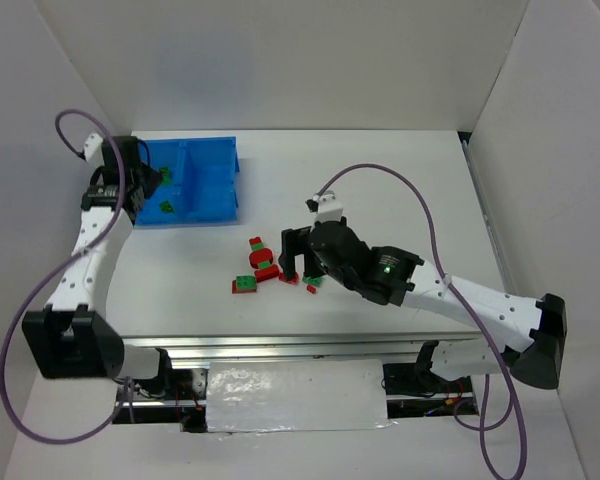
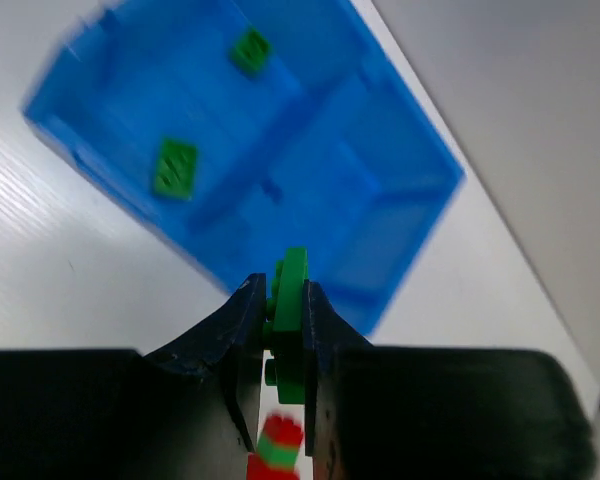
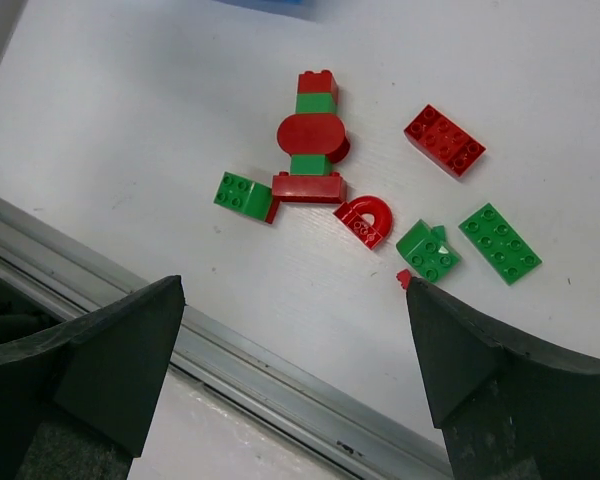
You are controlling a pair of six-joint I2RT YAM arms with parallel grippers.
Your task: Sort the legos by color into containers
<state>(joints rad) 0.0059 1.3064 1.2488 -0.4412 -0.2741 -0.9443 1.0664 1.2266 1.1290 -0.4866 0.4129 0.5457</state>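
My left gripper [image 2: 280, 292] is shut on a green plate [image 2: 293, 320] held on edge, above the near rim of the blue bin [image 2: 310, 130]. In the top view this gripper [image 1: 148, 181] is over the bin's [image 1: 212, 144] left compartment. Two green legos [image 2: 174, 167] [image 2: 250, 48] lie in that compartment. My right gripper [image 3: 295, 290] is open and empty, hovering above the loose pile [image 1: 265, 265]. Below it lie a red-and-green stack [image 3: 315, 140], a red brick [image 3: 443, 140], a green plate [image 3: 498, 243], a red arch [image 3: 365, 220] and small green pieces [image 3: 427, 250].
A tiny red piece [image 3: 404, 278] sits right at my right gripper's right fingertip. The metal table edge [image 3: 280, 370] runs just under the right gripper. White walls enclose the table at the back and both sides.
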